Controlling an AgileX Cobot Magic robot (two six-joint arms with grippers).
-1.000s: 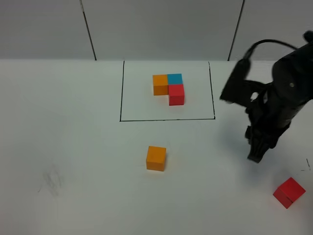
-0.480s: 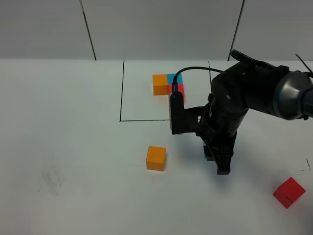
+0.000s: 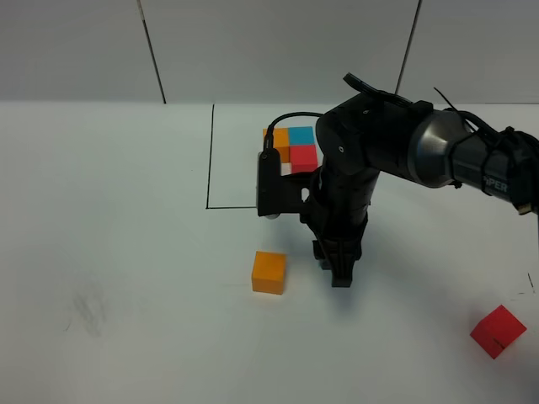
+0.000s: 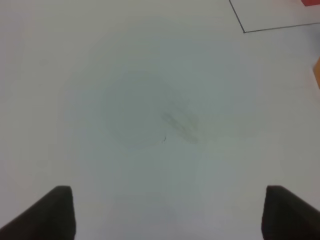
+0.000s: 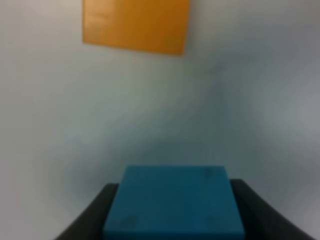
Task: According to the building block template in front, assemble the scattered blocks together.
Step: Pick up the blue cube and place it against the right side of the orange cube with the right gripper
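The building block template (image 3: 296, 148), an orange, blue and red L of joined cubes, sits inside the black drawn rectangle (image 3: 210, 151); the arm's cable crosses its orange part. A loose orange block (image 3: 269, 272) lies below the frame. My right gripper (image 3: 341, 274) points down just to its right, a short gap away. In the right wrist view this gripper (image 5: 173, 222) is shut on the light blue block (image 5: 173, 200), with the orange block (image 5: 136, 25) ahead of it. The red block (image 3: 497, 331) lies at the far lower right. My left gripper (image 4: 170, 215) is open over bare table.
A faint smudge (image 3: 88, 307) marks the white table at the lower left, and it also shows under the left gripper as a smudge (image 4: 180, 122). The frame's corner line (image 4: 243, 31) is at the edge of the left wrist view. A grey wall stands behind the table.
My right arm has swept left from the right side of the table to just beside the loose orange block, carrying the blue block. The orange and red blocks have not moved.
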